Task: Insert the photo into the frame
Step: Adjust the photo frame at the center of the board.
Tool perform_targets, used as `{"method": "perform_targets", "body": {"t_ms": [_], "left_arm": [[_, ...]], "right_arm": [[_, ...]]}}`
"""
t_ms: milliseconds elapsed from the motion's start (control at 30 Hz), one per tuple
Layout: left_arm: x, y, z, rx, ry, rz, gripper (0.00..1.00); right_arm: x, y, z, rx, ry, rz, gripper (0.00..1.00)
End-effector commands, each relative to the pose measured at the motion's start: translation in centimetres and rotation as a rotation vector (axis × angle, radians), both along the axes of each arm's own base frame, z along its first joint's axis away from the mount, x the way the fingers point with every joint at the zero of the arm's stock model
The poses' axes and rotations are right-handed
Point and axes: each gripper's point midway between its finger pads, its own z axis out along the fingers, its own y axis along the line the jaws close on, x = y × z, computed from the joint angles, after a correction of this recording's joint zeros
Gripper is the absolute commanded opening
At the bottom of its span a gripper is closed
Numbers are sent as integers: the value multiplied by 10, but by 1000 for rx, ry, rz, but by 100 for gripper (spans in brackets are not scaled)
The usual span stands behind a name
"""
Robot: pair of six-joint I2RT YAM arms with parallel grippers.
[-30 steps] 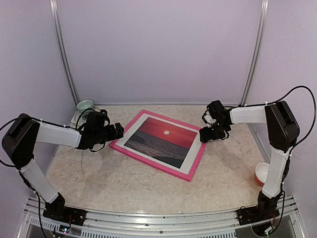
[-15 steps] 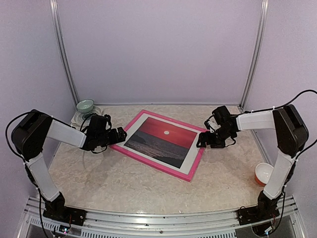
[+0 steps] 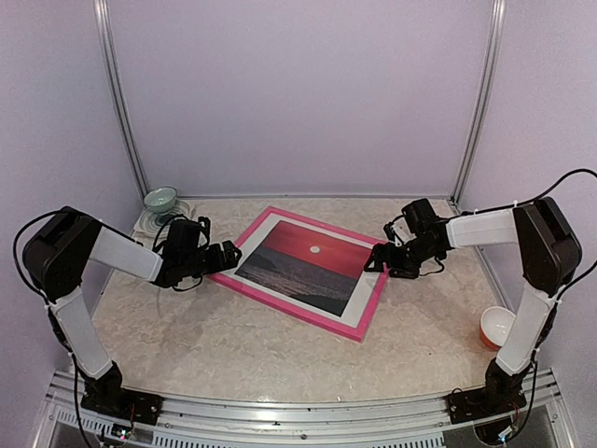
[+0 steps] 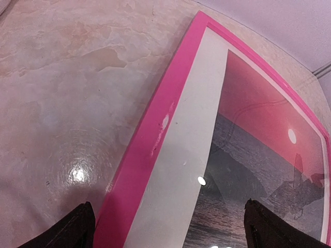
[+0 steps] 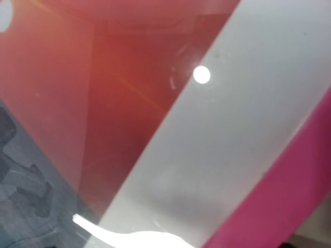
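Photo [image 3: 303,261] lies flat inside the pink frame [image 3: 280,304], bordered by a white mat [image 4: 181,170], at the centre of the surface [image 3: 233,355]. The left jaws stand wide apart, straddling the frame's left rail. The right jaws sit at its right corner, and they are apart.

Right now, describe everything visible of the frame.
The frame is a rectangle of narrow, bright pink rails, lying flat and front up on the table. Glossy glazing reflects lights over a white mat and the sunset photo. Its left rail bears a pale scuff. The open left gripper straddles that rail; the right gripper is at the far right corner; contact unclear.
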Motion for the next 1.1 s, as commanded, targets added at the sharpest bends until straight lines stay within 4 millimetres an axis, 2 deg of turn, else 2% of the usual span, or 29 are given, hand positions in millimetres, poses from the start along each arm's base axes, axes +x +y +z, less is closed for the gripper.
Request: {"method": "perform_targets", "body": {"t_ms": [0,100,233,367,667,967,1067], "left_arm": [[-13,-13,-7,-27,16,-44,99],[-14,-12,-9,-32,24,-48,99],[-25,-18,-14,-66,49,-65,99],[-42,-23,-18,-109,79,-57,99],[-83,-46,-23,-154,130,-92,99],[-122,-62,-10,-184,143,-105,99],[-129,-62,-7,-160,137,-96,99]], "right_arm": [[6,0,3,30,-9,-7,91],[6,-1,3,30,-9,-8,91],[10,-8,3,25,-11,-24,91],[15,-11,3,32,-11,-32,91],[26,-13,7,0,-28,-33,92],[30,-12,-1,-8,-15,-25,92],[29,-7,0,17,-12,-11,99]]}}
